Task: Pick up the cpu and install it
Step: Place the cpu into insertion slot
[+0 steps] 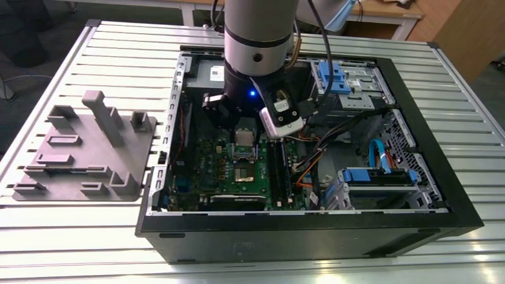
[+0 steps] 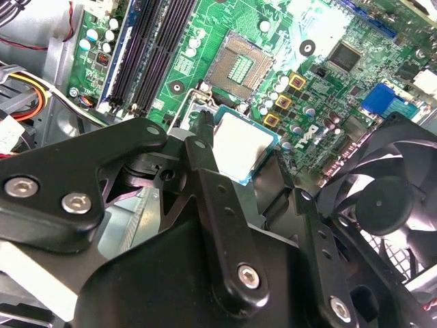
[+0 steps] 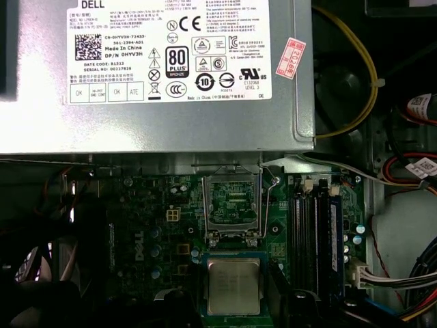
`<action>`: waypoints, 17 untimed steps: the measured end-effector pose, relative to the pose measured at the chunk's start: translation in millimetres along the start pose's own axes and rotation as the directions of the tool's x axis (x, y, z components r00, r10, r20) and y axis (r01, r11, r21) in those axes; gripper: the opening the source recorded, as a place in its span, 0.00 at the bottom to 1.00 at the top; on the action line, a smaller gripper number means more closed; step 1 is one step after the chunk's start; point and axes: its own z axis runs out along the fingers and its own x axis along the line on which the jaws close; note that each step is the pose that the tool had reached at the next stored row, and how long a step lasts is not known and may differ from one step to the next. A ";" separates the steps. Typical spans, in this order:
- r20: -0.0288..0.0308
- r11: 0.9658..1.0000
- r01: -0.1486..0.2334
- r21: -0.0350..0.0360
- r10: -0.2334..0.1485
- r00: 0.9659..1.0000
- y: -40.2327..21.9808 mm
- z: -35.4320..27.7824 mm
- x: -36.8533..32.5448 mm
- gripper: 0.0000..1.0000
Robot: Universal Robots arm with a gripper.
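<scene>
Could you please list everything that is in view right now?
table: one, silver, slatted, beneath everything.
computer case: one, black, open, on the table.
fixture: one, grey, on the table, exterior view's left of the case.
motherboard: one, green, inside the case.
socket: one, metal-framed, open, on the motherboard.
power supply: one, grey, white-labelled, inside the case.
fan: one, black, inside the case.
cpu: one, silver, gripped above the motherboard.
arm: one, grey and black, reaching into the case.
tool: one, black, shut on the cpu.
</scene>
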 end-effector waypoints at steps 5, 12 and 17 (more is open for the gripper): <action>0.000 1.000 0.000 0.000 0.000 1.000 0.0 0.7 0.0 0.47; 0.000 1.000 0.000 0.000 0.000 1.000 0.0 1.1 0.0 0.47; 0.000 1.000 0.000 0.000 0.000 1.000 -0.3 7.1 -0.1 0.47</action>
